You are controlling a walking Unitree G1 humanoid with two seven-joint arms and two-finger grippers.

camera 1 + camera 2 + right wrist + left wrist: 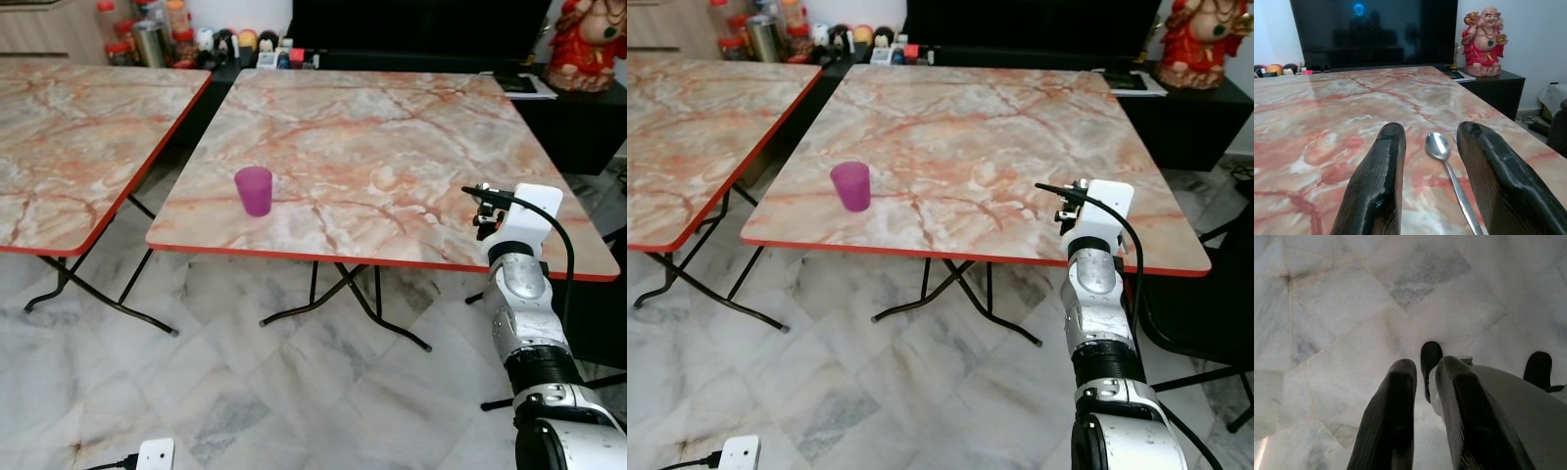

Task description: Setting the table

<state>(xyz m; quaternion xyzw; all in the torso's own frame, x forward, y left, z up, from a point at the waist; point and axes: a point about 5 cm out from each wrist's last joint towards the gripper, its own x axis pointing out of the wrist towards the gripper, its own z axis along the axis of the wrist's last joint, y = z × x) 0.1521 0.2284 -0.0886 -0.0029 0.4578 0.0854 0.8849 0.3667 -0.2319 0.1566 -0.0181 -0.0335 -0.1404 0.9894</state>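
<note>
Table: the marble-patterned table (392, 147) with the red edge is standing in front of the robot, a second one (69, 137) beside it on the robot's left.
Cup: a purple cup (254, 190) is sitting upright near the front edge, toward the table's left corner.
Spoon: a metal spoon (1447, 166) is lying flat on the top near the right front edge, bowl pointing away from the robot, handle running back toward the wrist camera.
Right gripper: the right gripper (1432, 161) is reaching over the front right part of the table, fingers spread wide with the spoon lying well below them, apparently clear of both.
Left gripper: the left gripper (1422, 396) is hanging idle over the marble floor (1342, 308), fingers narrowly apart and holding nothing.
Step in hand: judging by the pose, the robot is either picking up or setting down the spoon.
Doing it well: a thin flat handle is likely to slip, so any grasp should come down squarely over the handle and close slowly; any retreat should go straight up to avoid nudging it.
</note>
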